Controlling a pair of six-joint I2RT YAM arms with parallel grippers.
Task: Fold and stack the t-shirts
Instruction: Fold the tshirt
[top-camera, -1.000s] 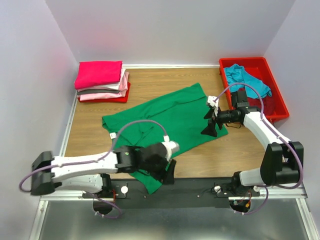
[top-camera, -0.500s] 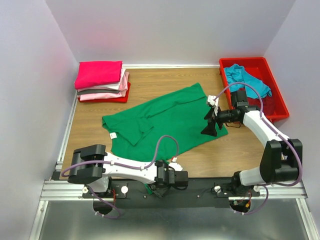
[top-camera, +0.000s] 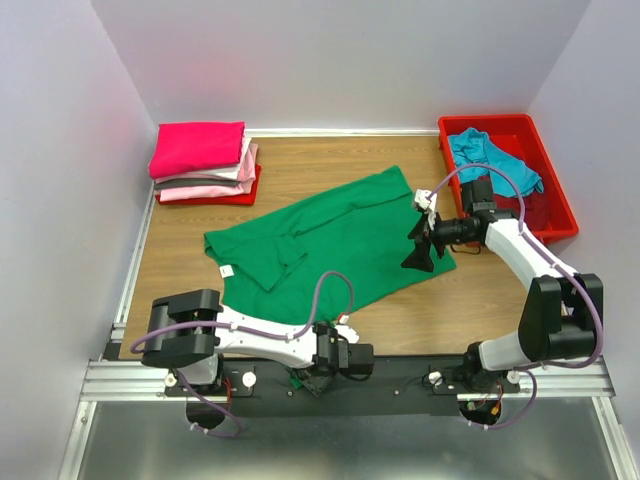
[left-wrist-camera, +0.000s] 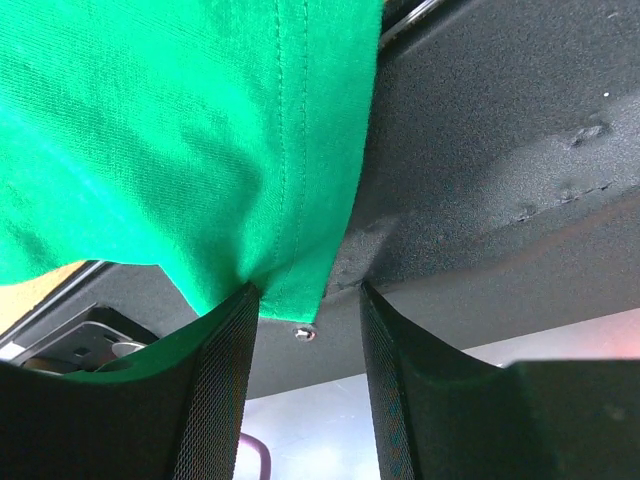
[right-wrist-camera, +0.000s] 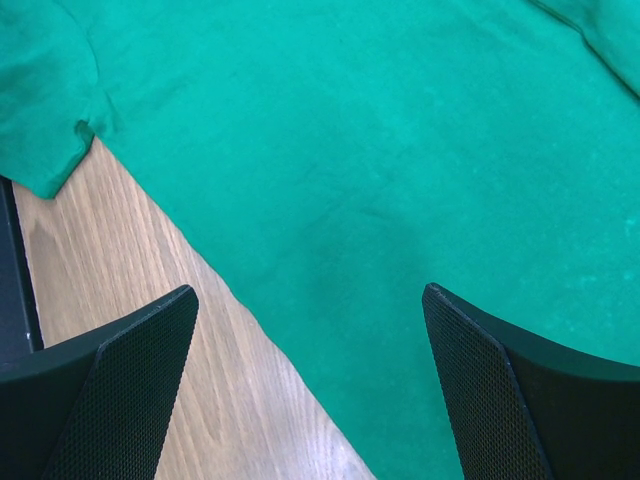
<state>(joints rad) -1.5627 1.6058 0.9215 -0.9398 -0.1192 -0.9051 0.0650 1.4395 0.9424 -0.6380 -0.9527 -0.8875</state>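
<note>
The bright green t-shirt lies spread across the middle of the table. Its near corner hangs over the front edge by the black rail, where a scrap of green shows. My left gripper is low at that edge. In the left wrist view the left gripper is open, and the green hem corner hangs between the fingers against the left one. My right gripper is open just above the shirt's right edge. The right wrist view shows the right gripper over green cloth and bare wood.
A folded stack stands at the back left: a hot pink tee on top, light pink and dark red beneath. A red bin at the back right holds a teal tee. The black rail runs along the near edge.
My left arm has swung from the table down to the near edge, its gripper now at the rail with the shirt's corner. The right arm has barely moved.
</note>
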